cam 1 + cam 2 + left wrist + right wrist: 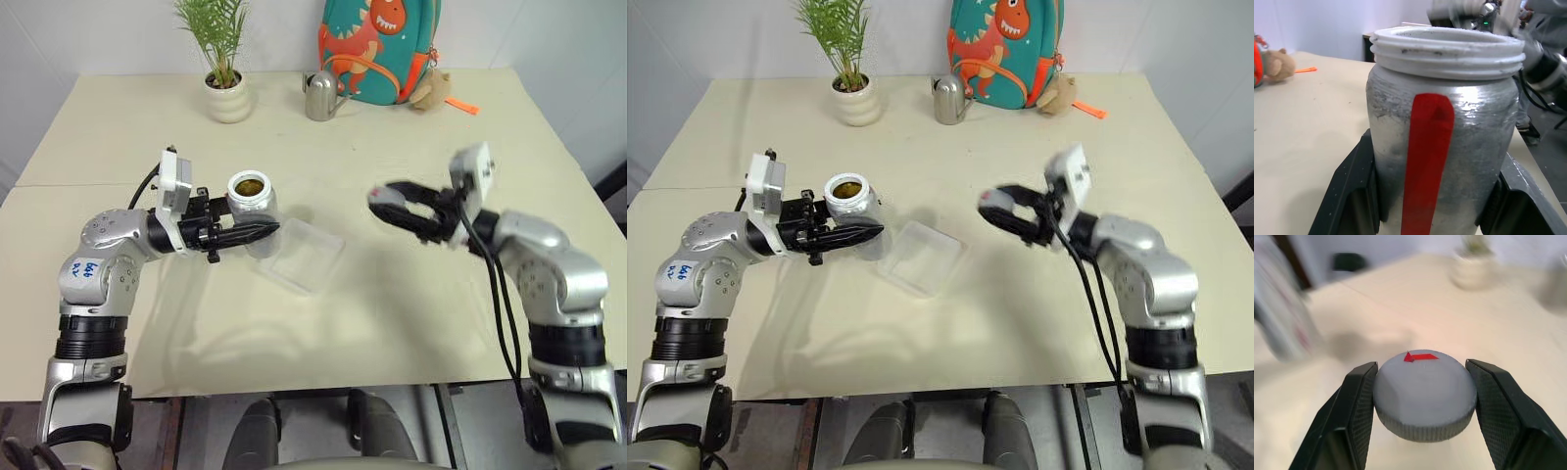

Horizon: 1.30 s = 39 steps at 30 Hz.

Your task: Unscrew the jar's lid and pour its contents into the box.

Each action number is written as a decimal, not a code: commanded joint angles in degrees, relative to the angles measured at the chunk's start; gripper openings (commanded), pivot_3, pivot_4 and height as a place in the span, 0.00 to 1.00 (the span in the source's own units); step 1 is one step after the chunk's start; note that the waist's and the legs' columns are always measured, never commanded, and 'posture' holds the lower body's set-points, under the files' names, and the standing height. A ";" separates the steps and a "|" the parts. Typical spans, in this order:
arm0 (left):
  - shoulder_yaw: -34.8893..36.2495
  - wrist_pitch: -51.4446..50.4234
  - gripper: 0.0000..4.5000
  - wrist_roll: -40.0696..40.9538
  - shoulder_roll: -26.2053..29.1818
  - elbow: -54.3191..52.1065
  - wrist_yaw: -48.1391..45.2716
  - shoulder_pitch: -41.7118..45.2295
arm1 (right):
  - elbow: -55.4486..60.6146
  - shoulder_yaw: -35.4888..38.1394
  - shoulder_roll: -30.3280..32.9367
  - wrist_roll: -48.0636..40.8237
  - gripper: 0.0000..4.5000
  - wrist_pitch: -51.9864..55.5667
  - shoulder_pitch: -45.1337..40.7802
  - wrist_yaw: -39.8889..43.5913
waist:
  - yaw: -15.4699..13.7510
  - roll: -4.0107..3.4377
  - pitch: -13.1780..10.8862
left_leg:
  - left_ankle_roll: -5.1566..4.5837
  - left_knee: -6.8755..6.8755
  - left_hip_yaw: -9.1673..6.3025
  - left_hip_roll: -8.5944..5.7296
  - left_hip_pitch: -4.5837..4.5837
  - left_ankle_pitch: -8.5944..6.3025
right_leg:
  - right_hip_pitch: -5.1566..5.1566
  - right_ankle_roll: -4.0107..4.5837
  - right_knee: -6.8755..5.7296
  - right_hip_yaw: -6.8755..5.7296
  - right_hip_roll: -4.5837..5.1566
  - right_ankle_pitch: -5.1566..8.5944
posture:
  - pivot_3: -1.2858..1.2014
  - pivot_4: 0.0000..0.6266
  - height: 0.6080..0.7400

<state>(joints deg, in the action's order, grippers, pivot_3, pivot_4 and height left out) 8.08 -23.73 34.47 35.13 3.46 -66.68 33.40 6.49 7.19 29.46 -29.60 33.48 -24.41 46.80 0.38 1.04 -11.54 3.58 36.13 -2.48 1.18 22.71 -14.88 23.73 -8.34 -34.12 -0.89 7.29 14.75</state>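
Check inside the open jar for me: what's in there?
The jar, lid off, is clamped upright in the left gripper. Brownish contents show through its mouth. The wall hides how deep they go. The right gripper holds the lid.

light: bright, even | shadows: soft | right wrist background: blurred

Between the left gripper (257, 233), clamped on the open jar (252, 203), and the right gripper (388, 204), pinching the lid (1424, 399), lies bare table (411, 304). The box (301, 256) sits just right of the left gripper, below that gap. A plant pot (227, 98), watering can (320, 95) and backpack (377, 44) stand well beyond both.
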 commanded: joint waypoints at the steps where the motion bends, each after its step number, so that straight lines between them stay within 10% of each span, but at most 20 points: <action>1: 0.90 -0.28 0.43 0.98 0.65 -0.12 -0.14 1.94 | -0.01 0.86 -2.26 3.59 0.57 -9.24 2.92 -2.75 | 0.12 0.00 0.00 | 0.00 0.02 0.02 0.00 -0.02 0.00 | 0.00 -0.01 -0.01 0.03 0.00 -0.01 | 0.52 0.24 1.00; 9: 0.46 -1.28 0.43 0.86 0.46 0.71 -0.72 3.21 | -7.40 4.05 -5.58 6.08 0.57 -17.44 6.75 -7.89 | -0.11 0.00 0.00 | 0.01 0.01 0.05 0.00 -0.36 0.01 | -0.23 0.03 0.10 0.10 -0.01 -0.01 | 0.52 0.24 1.00; 14: 0.31 -1.55 0.43 0.84 0.36 1.10 -0.97 3.69 | -6.42 4.93 -4.46 4.78 0.99 -17.12 8.10 -6.96 | -0.11 0.00 0.00 | 0.01 -0.02 0.05 0.00 -0.34 0.01 | -0.23 0.03 0.01 0.11 -0.02 -0.01 | 0.52 0.24 1.00; 28: -5.68 10.70 0.43 -14.83 3.42 12.93 1.75 11.65 | 11.65 5.58 10.42 -7.28 0.99 -1.46 6.23 1.14 | -0.29 0.02 0.00 | -0.01 0.03 0.06 0.00 -0.41 0.01 | -0.28 0.06 0.14 0.10 -0.03 -0.04 | 0.52 0.24 1.00; 39: -13.16 50.73 0.43 -43.14 2.82 18.99 24.29 15.14 | 13.06 4.67 9.41 -6.92 0.99 -1.49 6.95 -0.25 | -0.65 0.03 -0.01 | -0.02 -0.02 0.13 -0.01 -0.19 -0.02 | -0.25 -0.09 0.29 0.10 -0.02 -0.10 | 0.52 0.24 1.00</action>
<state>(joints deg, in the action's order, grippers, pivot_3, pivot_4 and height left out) -4.45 19.58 -4.44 37.13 23.43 -46.55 47.41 17.40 11.42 39.01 -35.75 32.49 -17.41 46.80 -0.26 1.07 -11.54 3.56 36.12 -2.34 1.17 22.53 -14.90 23.49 -8.43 -33.81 -0.79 7.27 14.65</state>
